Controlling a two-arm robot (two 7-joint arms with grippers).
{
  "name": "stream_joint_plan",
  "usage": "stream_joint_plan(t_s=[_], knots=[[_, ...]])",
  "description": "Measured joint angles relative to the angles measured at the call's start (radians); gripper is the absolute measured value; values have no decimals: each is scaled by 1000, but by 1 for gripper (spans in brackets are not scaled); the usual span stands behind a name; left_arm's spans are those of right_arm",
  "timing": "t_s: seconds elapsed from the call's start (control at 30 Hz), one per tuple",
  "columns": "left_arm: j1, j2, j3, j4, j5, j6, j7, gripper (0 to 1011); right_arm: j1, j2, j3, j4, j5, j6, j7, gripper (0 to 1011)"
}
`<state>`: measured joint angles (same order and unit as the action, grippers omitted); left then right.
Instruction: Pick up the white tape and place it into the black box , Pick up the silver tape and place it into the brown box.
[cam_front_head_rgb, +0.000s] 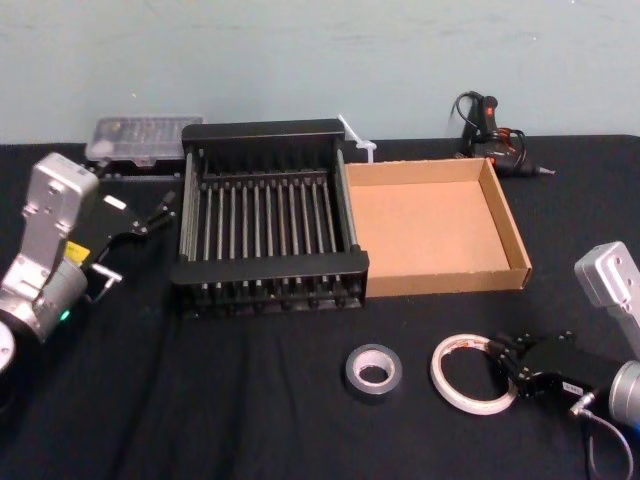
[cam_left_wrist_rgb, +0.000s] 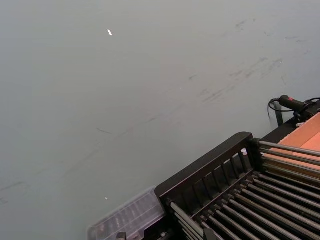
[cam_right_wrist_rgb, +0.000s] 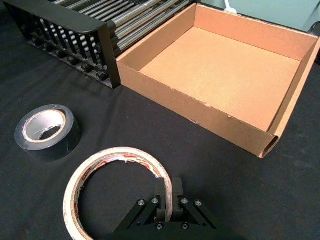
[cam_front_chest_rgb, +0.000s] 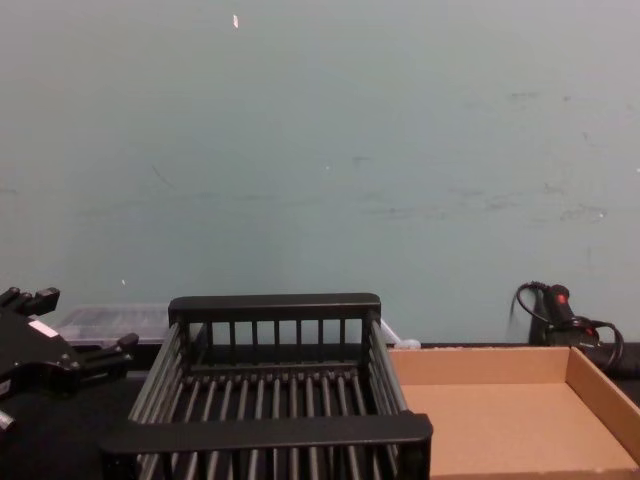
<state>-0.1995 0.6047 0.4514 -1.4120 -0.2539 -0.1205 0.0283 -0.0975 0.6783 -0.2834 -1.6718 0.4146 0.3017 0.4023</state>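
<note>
The right gripper (cam_right_wrist_rgb: 168, 190) has its fingers pinched on the wall of the white tape (cam_right_wrist_rgb: 120, 152), which lies flat beside the silver tape (cam_right_wrist_rgb: 47, 131), in front of the brown box (cam_right_wrist_rgb: 190, 107). So narrow a hold could let the ring twist or slip on lifting. The right wrist view shows this pinch; the head view shows the left gripper (cam_front_head_rgb: 140, 222), fingers spread, beside the black box (cam_front_head_rgb: 270, 268)

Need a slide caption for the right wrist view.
Right gripper pinches the white tape; silver tape beside it, empty brown box beyond.
</note>
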Motion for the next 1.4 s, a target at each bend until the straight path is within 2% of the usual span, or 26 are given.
stream_joint_plan(t_s=[0.37,0.8,1.1,1.4], knots=[[0,0,0,0,0,0,0,1001,-4,3,6,-8,6,-4,8,87],[0,0,0,0,0,0,0,1001,-26,14,58,-65,52,-29,0,87],[0,0,0,0,0,0,0,1001,19,-4,71,-61,49,-38,-31,86],[0,0,0,0,0,0,0,1001,86,-34,49,-26,3,-36,-50,86]])
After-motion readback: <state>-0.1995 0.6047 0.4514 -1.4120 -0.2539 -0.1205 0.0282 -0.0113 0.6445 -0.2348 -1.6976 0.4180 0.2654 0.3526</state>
